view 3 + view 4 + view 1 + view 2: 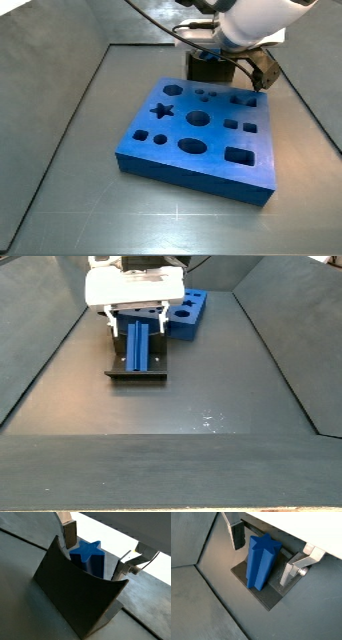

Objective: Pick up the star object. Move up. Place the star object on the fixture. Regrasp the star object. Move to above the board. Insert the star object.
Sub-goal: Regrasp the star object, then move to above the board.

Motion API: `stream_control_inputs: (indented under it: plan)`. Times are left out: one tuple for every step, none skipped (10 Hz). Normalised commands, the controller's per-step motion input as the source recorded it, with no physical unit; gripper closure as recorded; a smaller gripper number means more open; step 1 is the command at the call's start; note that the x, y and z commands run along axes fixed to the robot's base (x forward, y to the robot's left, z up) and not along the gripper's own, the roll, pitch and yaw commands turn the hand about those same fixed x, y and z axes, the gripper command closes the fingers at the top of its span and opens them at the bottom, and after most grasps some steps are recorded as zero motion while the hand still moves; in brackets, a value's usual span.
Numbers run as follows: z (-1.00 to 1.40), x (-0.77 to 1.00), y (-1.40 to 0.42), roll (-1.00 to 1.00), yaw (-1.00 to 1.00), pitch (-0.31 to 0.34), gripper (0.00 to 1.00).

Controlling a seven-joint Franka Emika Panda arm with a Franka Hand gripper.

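Observation:
The star object (89, 556) (261, 559) is a blue peg with a star-shaped end, and it rests leaning on the dark fixture (73, 597) (266, 596). In both wrist views my gripper (93, 559) (261, 562) straddles the peg, open, with a gap showing between each silver finger (69, 534) (290, 569) and the peg. A side view shows the peg (138, 341) lying along the fixture (138, 375) under the gripper (134, 318). The blue board (201, 150) (189, 311) with its star-shaped hole (163, 111) lies beside the fixture (207, 68). There the gripper (230, 62) does not hide the peg.
Sloping grey walls (40, 356) (67, 110) enclose the floor on both sides. The board carries round, oval and square holes (197, 146). Grey floor (201, 416) stretches in front of the fixture.

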Motion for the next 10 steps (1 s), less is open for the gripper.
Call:
stream_control_inputs:
  plan:
    - [-0.37,0.05,0.0,0.07,0.0,-0.004,0.0]
    - [0.0,0.0,0.0,0.0,0.0,0.0,1.0]
    - [1.0,0.31,0.14,-0.36,0.18,-0.511,1.0]
    - [1.0,0.31,0.14,-0.36,0.17,-0.507,1.0]
    - [1.0,0.28,0.14,-0.3,0.03,-0.47,1.0]
    - [1.0,0.26,0.13,-0.22,-0.08,-0.428,1.0]
    - [1.0,0.25,0.13,-0.16,-0.18,-0.363,1.0]
    - [1.0,0.23,0.13,-0.13,-0.24,-0.293,1.0]
    - [1.0,0.22,0.13,-0.1,-0.29,-0.199,1.0]
    - [1.0,0.2,0.13,-0.08,-0.29,-0.129,1.0]
